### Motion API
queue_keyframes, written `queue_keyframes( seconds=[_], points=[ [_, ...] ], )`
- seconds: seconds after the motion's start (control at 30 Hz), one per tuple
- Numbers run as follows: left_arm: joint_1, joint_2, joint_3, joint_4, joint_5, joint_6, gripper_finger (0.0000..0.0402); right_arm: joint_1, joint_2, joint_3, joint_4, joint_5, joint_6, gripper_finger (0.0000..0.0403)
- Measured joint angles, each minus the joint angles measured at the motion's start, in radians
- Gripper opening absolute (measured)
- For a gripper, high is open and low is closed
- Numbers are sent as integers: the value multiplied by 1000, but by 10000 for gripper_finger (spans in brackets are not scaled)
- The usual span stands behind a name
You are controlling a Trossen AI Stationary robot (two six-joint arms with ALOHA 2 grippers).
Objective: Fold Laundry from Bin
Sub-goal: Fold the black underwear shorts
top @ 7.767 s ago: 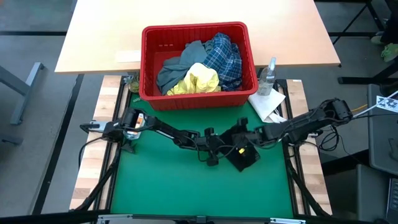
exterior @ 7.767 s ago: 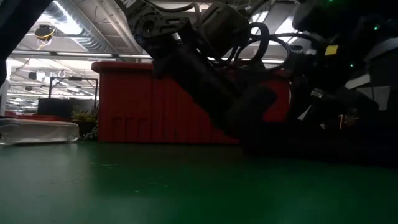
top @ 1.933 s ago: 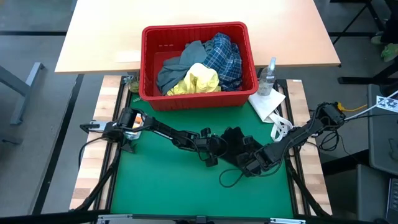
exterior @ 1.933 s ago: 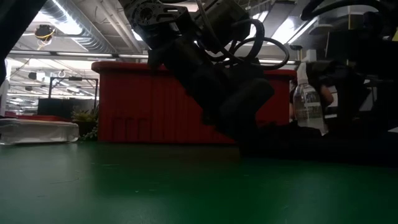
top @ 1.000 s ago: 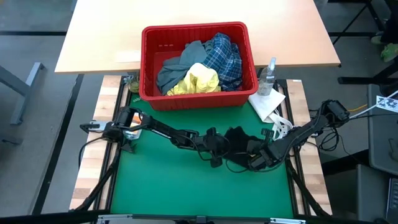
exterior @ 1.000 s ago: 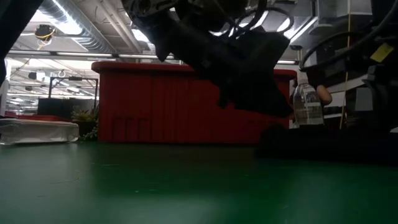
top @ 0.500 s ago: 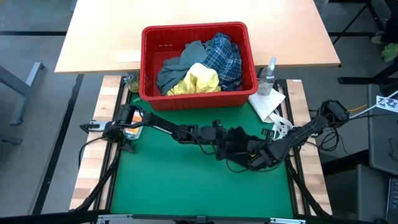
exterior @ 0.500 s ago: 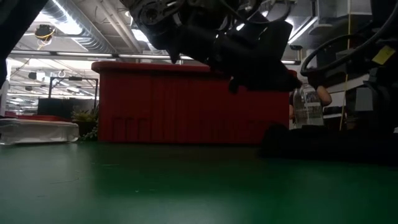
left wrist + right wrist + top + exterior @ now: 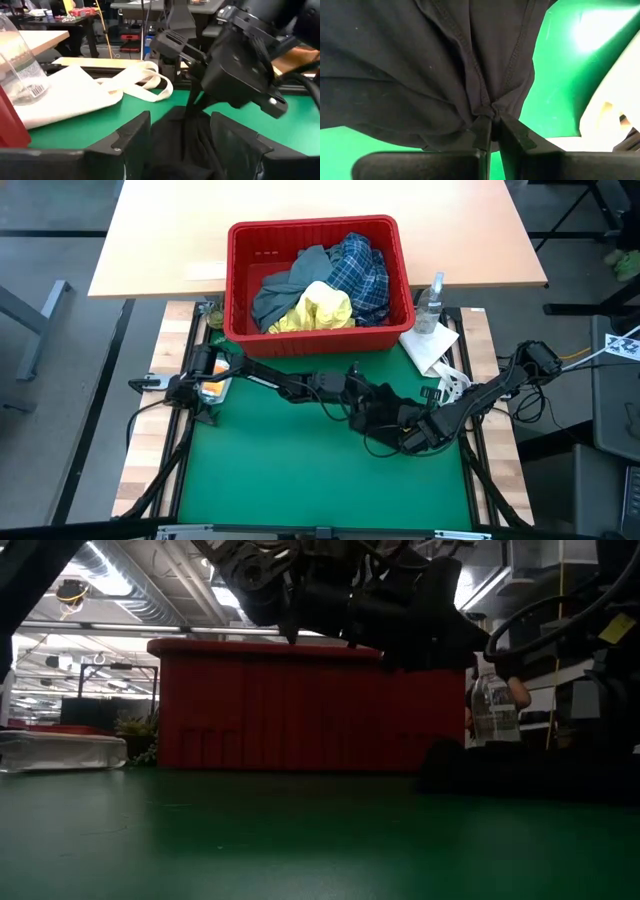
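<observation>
High view: I have one dark navy garment (image 9: 385,408) out on the green surface (image 9: 270,470), unfolded; three pieces wait in the far bin (image 9: 243,330).
Low view: left claw (image 9: 400,615) hangs above the surface.
Left wrist view: its fingers (image 9: 132,132) stand wide, empty.
Right wrist view: right claw (image 9: 492,131) pinches the garment's seam.

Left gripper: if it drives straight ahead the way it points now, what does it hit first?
Most likely the dark navy garment lying between its open fingers, and right behind that the right gripper pinching the same cloth. Depth is hard to judge.
</observation>
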Motion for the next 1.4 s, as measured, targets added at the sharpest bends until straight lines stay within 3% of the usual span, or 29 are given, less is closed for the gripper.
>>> queue_keyframes(
  seconds=[0.13, 0.4, 0.73, 0.9, 1.1, 1.27, 1.4],
  points=[
    [15, 0, 78, -54, 32, 1, 194, 0, 0, 0, 0, 0, 0, 28],
    [31, 17, 255, -336, 76, 82, 188, 0, 0, 0, -1, 0, -48, 28],
    [54, 133, 259, -348, 169, 85, 188, 0, 0, 0, 0, 0, -52, 28],
    [55, 185, 259, -338, 191, 169, 188, 0, 0, 0, 3, 0, -52, 28],
    [61, 188, 259, -325, 145, 232, 188, 0, 0, 0, 28, 0, -53, 28],
    [76, 188, 259, -340, 201, 234, 188, 0, 0, 0, 28, 0, -92, 28],
    [74, 188, 259, -367, 185, 239, 188, 0, 0, 0, 27, 0, -105, 28]
  ],
)
